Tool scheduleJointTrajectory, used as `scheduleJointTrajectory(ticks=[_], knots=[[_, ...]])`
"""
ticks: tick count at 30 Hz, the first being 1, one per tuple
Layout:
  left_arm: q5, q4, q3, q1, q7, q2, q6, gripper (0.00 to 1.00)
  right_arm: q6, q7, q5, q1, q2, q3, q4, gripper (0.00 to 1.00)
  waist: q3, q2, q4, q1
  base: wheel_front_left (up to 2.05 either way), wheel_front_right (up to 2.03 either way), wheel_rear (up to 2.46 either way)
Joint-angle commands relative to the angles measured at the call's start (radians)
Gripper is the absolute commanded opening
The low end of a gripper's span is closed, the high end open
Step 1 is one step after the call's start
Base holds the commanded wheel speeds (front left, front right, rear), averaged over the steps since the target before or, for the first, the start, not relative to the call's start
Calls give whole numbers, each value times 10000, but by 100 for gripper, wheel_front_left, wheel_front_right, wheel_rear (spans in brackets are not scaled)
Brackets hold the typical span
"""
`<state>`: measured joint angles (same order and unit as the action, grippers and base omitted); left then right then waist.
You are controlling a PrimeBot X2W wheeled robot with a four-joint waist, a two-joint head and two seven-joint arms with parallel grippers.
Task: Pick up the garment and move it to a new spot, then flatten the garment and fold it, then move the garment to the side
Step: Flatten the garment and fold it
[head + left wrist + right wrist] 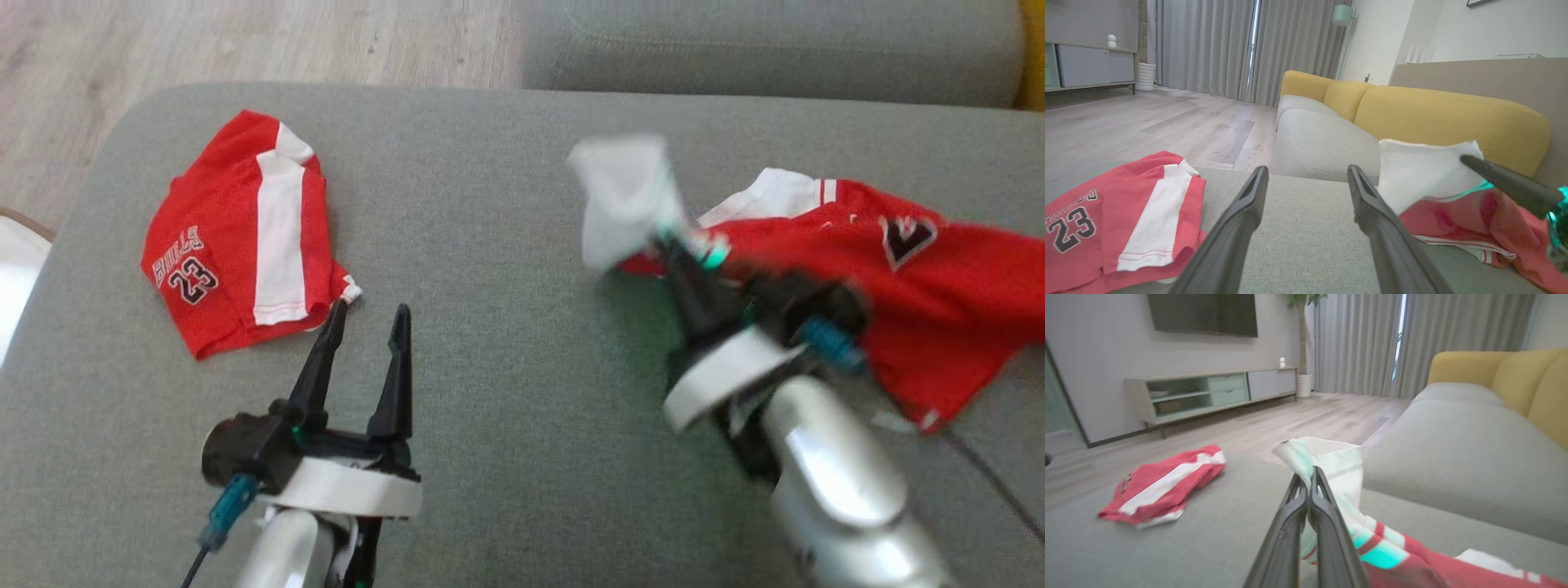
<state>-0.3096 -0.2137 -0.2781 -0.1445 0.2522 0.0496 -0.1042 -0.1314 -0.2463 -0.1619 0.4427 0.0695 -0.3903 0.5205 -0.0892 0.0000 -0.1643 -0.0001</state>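
Grey cushion (pixel 506 245), wood floor (pixel 245 41), red garment (pixel 939 286)

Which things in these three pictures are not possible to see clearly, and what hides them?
- Head view: motion blur smears the right gripper and the white end of the red garment it pinches.
- Head view: that garment runs past the right edge; the right arm covers part.
- Left wrist view: the folded red-and-white piece is cut by the left and bottom edges; lettering above 23 is partly lost.
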Motion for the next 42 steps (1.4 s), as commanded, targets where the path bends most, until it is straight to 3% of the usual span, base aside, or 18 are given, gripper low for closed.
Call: scheduleJointTrajectory(ticks=[1,8,12,13,21,32,42], knots=[[-3,362,455,-168,95,7,41,100,7,79,-100,96,-191,-382,-436,0,95,0,19,1,0,0,0],[33,396,540,71,95,7,32,100,7,878,-707,-1111,-192,-2458,-500,0,410,0,100,1,0,0,0],[46,366,521,168,95,7,21,100,7,1192,-947,-1198,-192,-2888,-90,0,499,0,241,1,0,0,0],[54,375,531,186,95,7,23,100,7,1242,-987,-1186,-192,-2910,25,100,498,0,291,1,0,0,0],[146,452,649,216,95,7,1,100,7,934,-976,-1048,-192,-2276,285,100,433,0,809,1,0,0,0],[176,786,725,183,95,7,4,100,7,392,-107,-1894,-149,1276,-1238,100,358,0,1429,1,0,0,0],[49,1013,462,-78,95,7,11,100,7,1009,772,-1879,-188,3140,-2581,100,-165,0,954,1,0,0,0]])
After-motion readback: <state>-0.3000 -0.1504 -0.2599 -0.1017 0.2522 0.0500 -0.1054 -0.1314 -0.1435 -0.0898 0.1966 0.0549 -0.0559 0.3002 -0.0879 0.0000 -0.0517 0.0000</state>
